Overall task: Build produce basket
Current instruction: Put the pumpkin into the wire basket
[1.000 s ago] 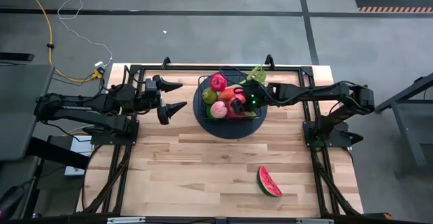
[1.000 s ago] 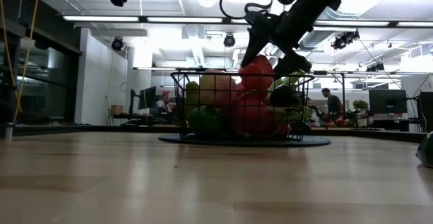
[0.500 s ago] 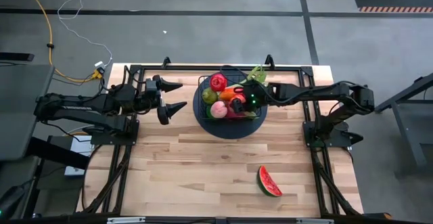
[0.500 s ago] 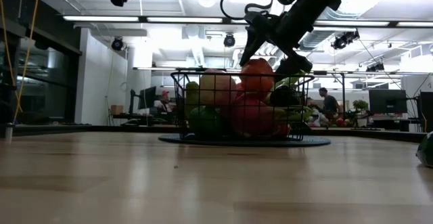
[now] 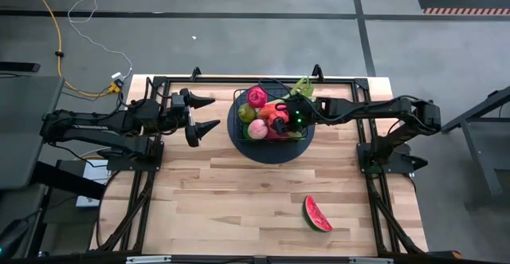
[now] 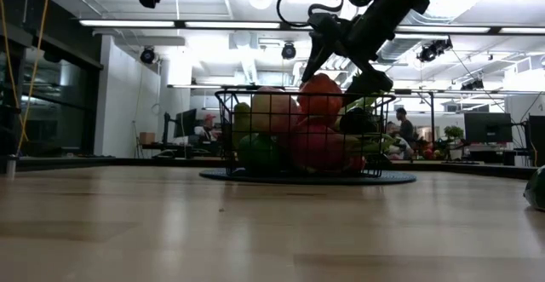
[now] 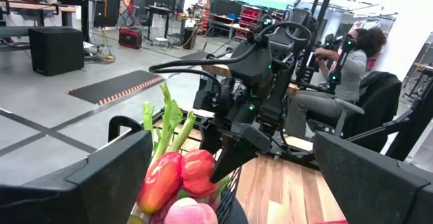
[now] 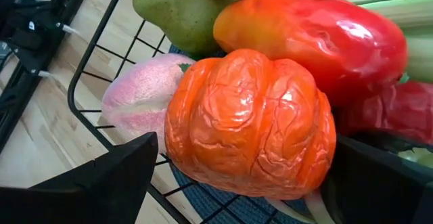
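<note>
The black wire basket (image 5: 237, 96) stands on a dark round mat (image 5: 267, 154) at the table's far middle, heaped with produce. An orange-red ribbed pepper (image 8: 250, 122) lies on top, beside a pink peach (image 8: 135, 95), a green pear (image 8: 176, 11) and a long red fruit (image 8: 311, 31). A leafy stalk (image 5: 301, 84) sticks out at the far right corner. My right gripper (image 8: 241, 143) hangs open, slanting down over the heap, a finger on either side of the pepper (image 6: 324, 90). My left gripper (image 5: 213, 112) waits open, left of the basket. A watermelon slice (image 5: 316, 214) lies on the near right of the table.
The basket's wire wall (image 6: 223, 120) rises around the heap. Bare wood spreads over the near half of the table, apart from the watermelon slice (image 6: 536, 188). Black frame rails run along the table's far edge (image 5: 263, 78). A person sits beyond the table (image 7: 352, 68).
My right gripper's fingers have spread a little wider above the orange-red pepper, which stays on top of the heap. The gripper itself has kept its place over the basket.
</note>
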### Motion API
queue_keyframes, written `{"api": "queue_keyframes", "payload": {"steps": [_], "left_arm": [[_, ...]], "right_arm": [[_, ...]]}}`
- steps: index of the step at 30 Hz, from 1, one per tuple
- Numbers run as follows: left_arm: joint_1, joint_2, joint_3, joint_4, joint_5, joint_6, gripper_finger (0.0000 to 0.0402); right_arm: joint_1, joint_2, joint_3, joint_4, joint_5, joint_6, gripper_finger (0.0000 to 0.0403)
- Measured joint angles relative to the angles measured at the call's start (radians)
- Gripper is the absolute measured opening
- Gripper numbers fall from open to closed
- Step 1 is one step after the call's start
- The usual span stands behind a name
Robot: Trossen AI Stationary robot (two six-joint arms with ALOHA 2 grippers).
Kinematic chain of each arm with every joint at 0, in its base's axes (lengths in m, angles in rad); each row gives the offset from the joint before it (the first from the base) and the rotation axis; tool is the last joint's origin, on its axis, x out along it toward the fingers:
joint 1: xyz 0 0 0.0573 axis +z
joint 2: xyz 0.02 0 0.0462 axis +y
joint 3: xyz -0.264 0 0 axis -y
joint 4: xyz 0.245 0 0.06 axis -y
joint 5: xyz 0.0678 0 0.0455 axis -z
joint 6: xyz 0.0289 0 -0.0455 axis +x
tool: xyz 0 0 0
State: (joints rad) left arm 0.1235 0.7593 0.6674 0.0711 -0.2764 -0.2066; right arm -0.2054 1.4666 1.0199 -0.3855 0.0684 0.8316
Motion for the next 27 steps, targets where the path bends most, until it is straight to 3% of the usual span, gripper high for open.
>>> {"api": "queue_keyframes", "payload": {"steps": [6, 13, 27], "left_arm": [[0.0, 0.0, 0.0, 0.0, 0.0, 0.0, 0.0397], [0.0, 0.0, 0.0, 0.0, 0.0, 0.0, 0.0397], [0.0, 0.0, 0.0, 0.0, 0.0, -0.001, 0.0397]], "right_arm": [[0.0, 0.0, 0.0, -0.002, -0.001, -0.014, 0.0399], [0.003, 0.0, 0.0, -0.003, 0.079, -0.013, 0.0399], [0.002, 0.0, 0.058, -0.07, 0.088, -0.084, 0.04]]}}
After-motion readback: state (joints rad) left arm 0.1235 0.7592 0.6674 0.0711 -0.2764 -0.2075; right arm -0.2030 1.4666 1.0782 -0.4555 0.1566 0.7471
